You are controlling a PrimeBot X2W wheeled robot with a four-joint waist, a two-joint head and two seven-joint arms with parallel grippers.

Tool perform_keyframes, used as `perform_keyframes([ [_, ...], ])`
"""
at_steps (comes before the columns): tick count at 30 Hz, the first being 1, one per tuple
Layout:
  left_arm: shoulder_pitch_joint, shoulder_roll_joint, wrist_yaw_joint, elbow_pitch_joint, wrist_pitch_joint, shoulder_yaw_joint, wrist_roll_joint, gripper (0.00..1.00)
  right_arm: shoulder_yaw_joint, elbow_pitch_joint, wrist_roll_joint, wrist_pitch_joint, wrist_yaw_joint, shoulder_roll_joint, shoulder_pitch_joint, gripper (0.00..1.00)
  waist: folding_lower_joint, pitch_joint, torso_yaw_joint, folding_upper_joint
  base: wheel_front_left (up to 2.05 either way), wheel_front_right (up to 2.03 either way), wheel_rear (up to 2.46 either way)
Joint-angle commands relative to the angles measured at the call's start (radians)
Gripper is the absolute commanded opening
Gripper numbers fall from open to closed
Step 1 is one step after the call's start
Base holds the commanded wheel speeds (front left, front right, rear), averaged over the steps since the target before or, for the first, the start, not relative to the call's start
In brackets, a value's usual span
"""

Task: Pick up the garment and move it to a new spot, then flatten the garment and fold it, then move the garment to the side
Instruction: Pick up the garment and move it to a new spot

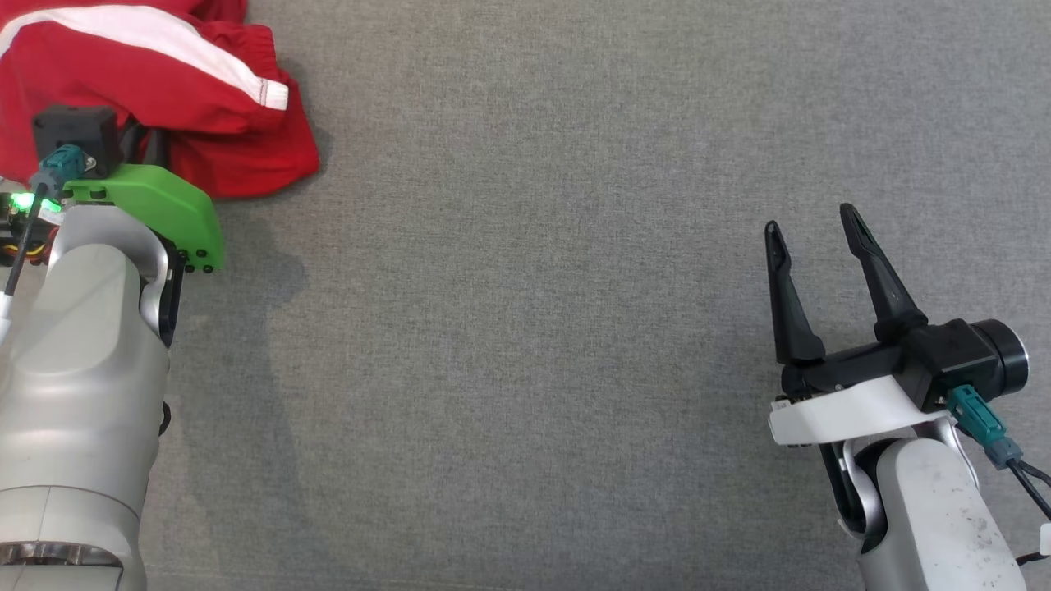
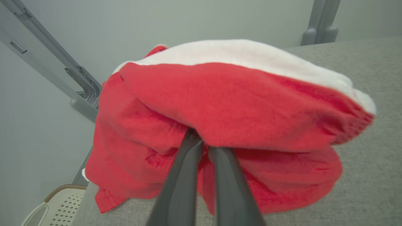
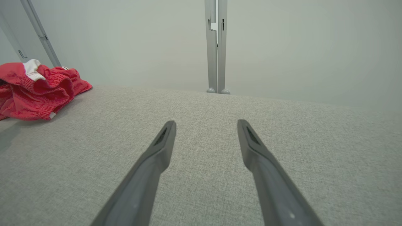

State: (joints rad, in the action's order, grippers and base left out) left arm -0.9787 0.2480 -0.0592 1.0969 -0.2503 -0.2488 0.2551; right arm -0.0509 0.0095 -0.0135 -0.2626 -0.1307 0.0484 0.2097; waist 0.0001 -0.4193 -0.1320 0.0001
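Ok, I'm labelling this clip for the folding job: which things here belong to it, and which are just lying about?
Belongs to the job:
red garment with a white stripe
left gripper, closed on its fabric
right gripper, open over the grey fabric tabletop

Just lying about:
grey metal frame posts
white perforated basket

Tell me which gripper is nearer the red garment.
Left. Left gripper is shut on the red garment; right gripper sits open, far across the grey surface.
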Motion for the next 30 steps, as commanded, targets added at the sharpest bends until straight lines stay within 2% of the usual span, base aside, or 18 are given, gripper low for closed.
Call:
perform_keyframes([
  [1,0.015,0.007,-0.004,-0.018,-0.009,0.002,0.002,0.0,0.0,0.005,-0.01,-0.004,0.0,0.004,-0.004,1.0,-0.0001,0.034,-0.009,-0.0001,0.0,0.0,0.0],
  [10,0.109,0.003,-0.006,-0.236,-0.016,-0.004,-0.018,0.0,0.008,0.025,-0.049,-0.004,0.0,0.003,-0.05,1.0,-0.0001,0.165,-0.016,-0.0001,0.0,0.0,0.0],
  [16,0.182,-0.027,-0.004,-0.397,-0.016,-0.032,-0.034,0.0,0.021,0.032,-0.074,-0.004,0.0,0.004,-0.085,1.0,-0.0001,0.239,0.009,-0.0001,0.0,0.0,0.0],
  [23,0.263,-0.104,0.002,-0.538,0.015,-0.098,-0.035,0.0,0.019,0.036,-0.092,-0.004,0.0,0.003,-0.107,1.0,-0.0001,0.279,0.087,-0.0001,0.0,0.0,0.0],
  [30,0.327,-0.177,0.028,-0.566,0.03,-0.168,-0.008,0.0,0.018,0.03,-0.108,-0.004,0.0,0.003,-0.091,1.0,-0.0001,0.245,0.208,-0.0001,0.0,0.0,0.0],
])
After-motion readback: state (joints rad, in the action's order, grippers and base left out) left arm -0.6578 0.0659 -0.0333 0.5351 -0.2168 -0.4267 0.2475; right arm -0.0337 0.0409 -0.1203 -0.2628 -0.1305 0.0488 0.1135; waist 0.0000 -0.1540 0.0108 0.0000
